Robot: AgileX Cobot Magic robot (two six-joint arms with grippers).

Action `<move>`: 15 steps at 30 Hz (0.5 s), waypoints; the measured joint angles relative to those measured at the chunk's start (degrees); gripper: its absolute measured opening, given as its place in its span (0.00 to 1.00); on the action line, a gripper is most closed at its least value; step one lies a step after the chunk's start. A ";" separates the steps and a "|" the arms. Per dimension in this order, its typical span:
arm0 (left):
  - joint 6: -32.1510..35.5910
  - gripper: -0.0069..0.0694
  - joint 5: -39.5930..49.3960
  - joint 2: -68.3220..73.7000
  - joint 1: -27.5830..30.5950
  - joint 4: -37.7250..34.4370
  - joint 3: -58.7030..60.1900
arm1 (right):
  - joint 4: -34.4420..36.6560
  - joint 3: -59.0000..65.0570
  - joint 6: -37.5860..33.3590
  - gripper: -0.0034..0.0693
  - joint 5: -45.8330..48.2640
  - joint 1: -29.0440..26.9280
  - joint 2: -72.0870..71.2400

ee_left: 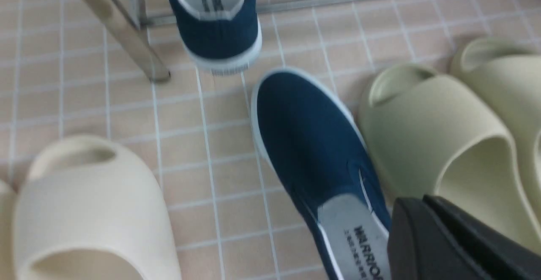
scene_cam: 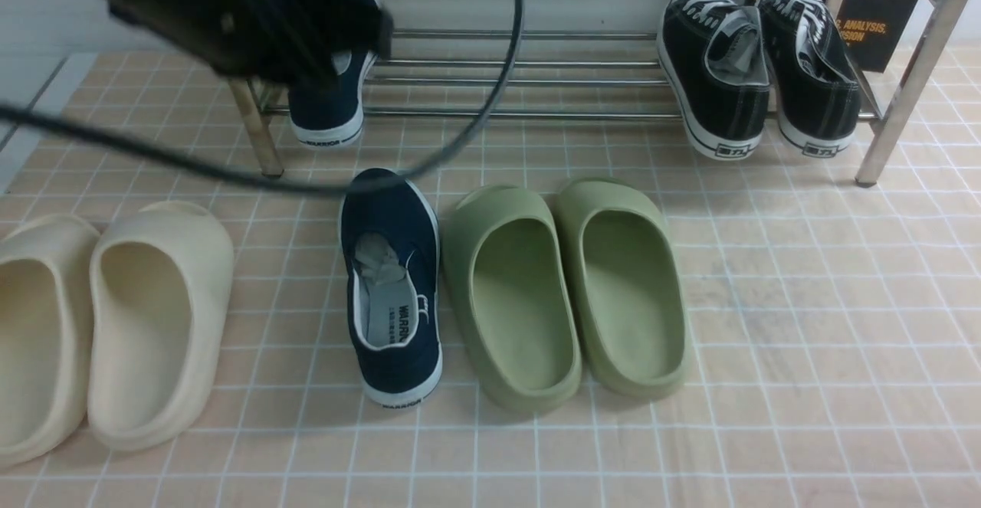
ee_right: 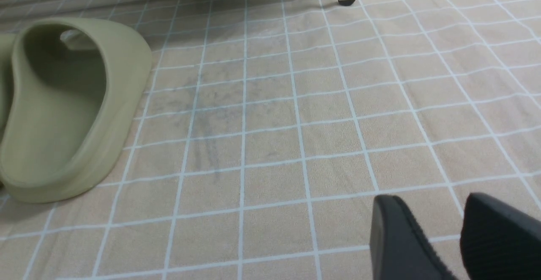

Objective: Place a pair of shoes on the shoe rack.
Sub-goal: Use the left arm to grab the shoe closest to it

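One navy-blue slip-on shoe (scene_cam: 326, 106) rests on the low shelf of the chrome shoe rack (scene_cam: 536, 114) at its left end, heel toward me and overhanging the front bar. It also shows in the left wrist view (ee_left: 217, 31). The second navy shoe (scene_cam: 391, 286) stands on the tiled floor in front of the rack, toe toward it, between the slides; it also shows in the left wrist view (ee_left: 312, 145). My left gripper (ee_left: 422, 206) hovers above this shoe's heel opening, shut and empty. My left arm (scene_cam: 230, 10) is raised in front of the rack's left end. My right gripper (ee_right: 429, 206) is open and empty over bare floor.
Two green slides (scene_cam: 567, 286) lie right of the floor shoe, two cream slides (scene_cam: 115, 324) left of it. Two black lace-up sneakers (scene_cam: 759, 71) sit at the rack's right end. A black cable (scene_cam: 490, 94) loops across the rack. The rack's left front post (ee_left: 122, 31) is near the placed shoe.
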 joint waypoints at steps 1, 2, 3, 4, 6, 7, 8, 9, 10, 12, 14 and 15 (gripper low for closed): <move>-1.49 0.13 -3.09 0.00 0.00 0.29 4.57 | 0.00 0.00 0.00 0.38 0.00 0.00 0.00; -1.49 0.13 -3.09 0.07 0.00 0.38 5.41 | 0.00 0.00 0.00 0.38 0.00 0.00 0.00; -3.47 0.14 -6.98 0.69 0.00 0.54 10.00 | 0.00 0.00 0.00 0.38 0.00 0.00 0.00; -5.12 0.15 -9.29 1.35 0.00 0.65 13.47 | 0.00 0.00 0.00 0.38 0.00 0.00 0.00; -6.61 0.17 -11.91 2.46 0.00 0.88 16.08 | 0.00 0.00 0.00 0.38 0.00 0.00 0.00; -7.38 0.19 -13.03 3.27 0.00 1.02 17.09 | 0.00 0.00 0.00 0.38 0.00 0.00 0.00; -8.22 0.23 -14.01 4.48 0.00 1.46 17.60 | 0.00 0.00 0.00 0.38 0.00 0.00 0.00; -8.70 0.27 -14.77 5.33 0.00 1.89 17.74 | 0.00 0.00 0.00 0.38 0.00 0.00 0.00; -9.26 0.32 -15.11 5.99 0.00 2.24 17.77 | 0.00 0.00 0.00 0.38 0.00 0.00 0.00; -10.38 0.42 -16.07 7.94 0.00 3.40 17.77 | 0.00 0.00 0.00 0.38 0.00 0.00 0.00; -11.73 0.51 -16.72 10.01 0.00 5.07 17.77 | 0.00 0.00 0.00 0.38 0.00 0.00 0.00; -12.62 0.54 -17.05 11.14 0.00 5.75 17.77 | 0.00 0.00 0.00 0.38 0.00 0.00 0.00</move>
